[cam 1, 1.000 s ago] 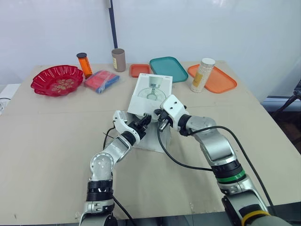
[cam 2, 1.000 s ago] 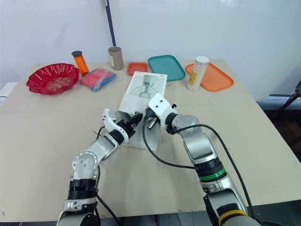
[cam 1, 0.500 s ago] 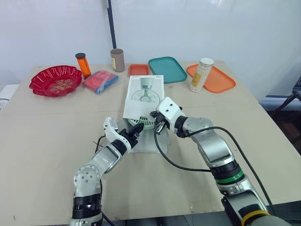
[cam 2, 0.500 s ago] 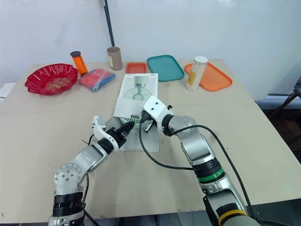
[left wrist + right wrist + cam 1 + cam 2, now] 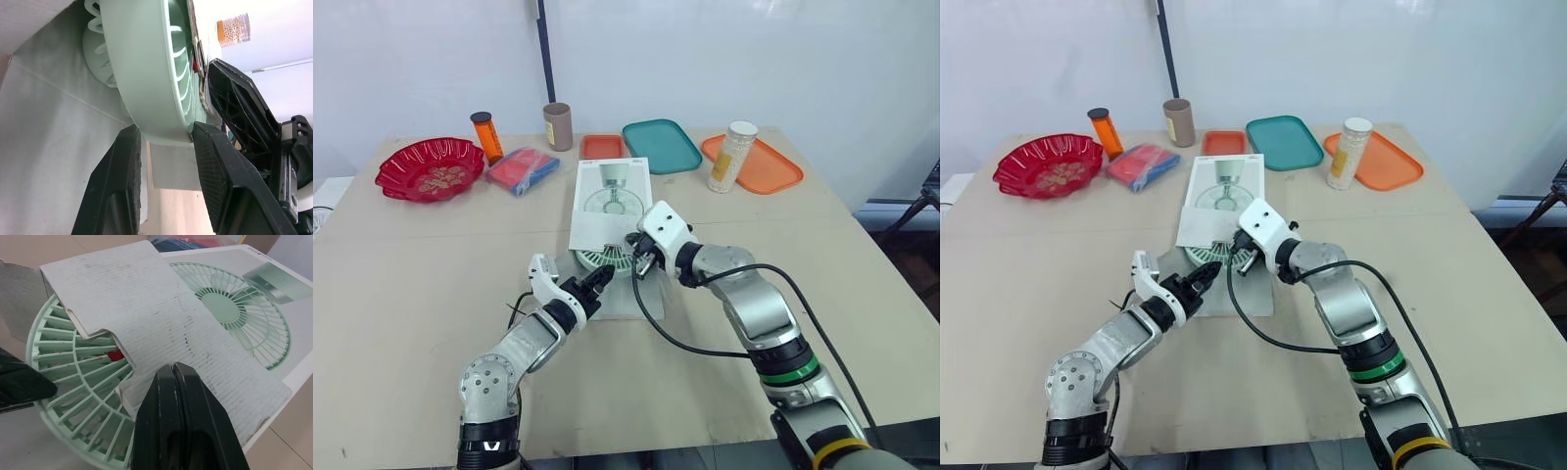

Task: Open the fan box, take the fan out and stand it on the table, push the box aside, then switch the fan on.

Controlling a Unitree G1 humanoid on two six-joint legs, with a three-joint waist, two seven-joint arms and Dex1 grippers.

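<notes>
The white fan box (image 5: 612, 196) lies flat at mid-table, printed with a fan picture. A pale green fan (image 5: 599, 258) sticks partly out of its near end, under a raised white flap (image 5: 146, 318). My left gripper (image 5: 595, 282) is at the fan's near rim. In the left wrist view its fingers (image 5: 215, 161) sit on either side of the fan (image 5: 146, 73) rim, closed on it. My right gripper (image 5: 638, 259) is at the box's near right corner, its fingers (image 5: 178, 382) pressed together at the flap's edge above the fan grille (image 5: 73, 377).
Along the far edge stand a red bowl (image 5: 431, 166), an orange bottle (image 5: 486, 134), a blue-red packet (image 5: 524, 168), a brown cup (image 5: 558, 125), a small orange tray (image 5: 602, 146), a teal tray (image 5: 663, 144), and a jar (image 5: 729, 157) beside an orange tray (image 5: 773, 168).
The box has turned from askew to nearly straight. My left gripper has drawn back toward me and more of the fan shows outside the box. The right gripper stays at the flap.
</notes>
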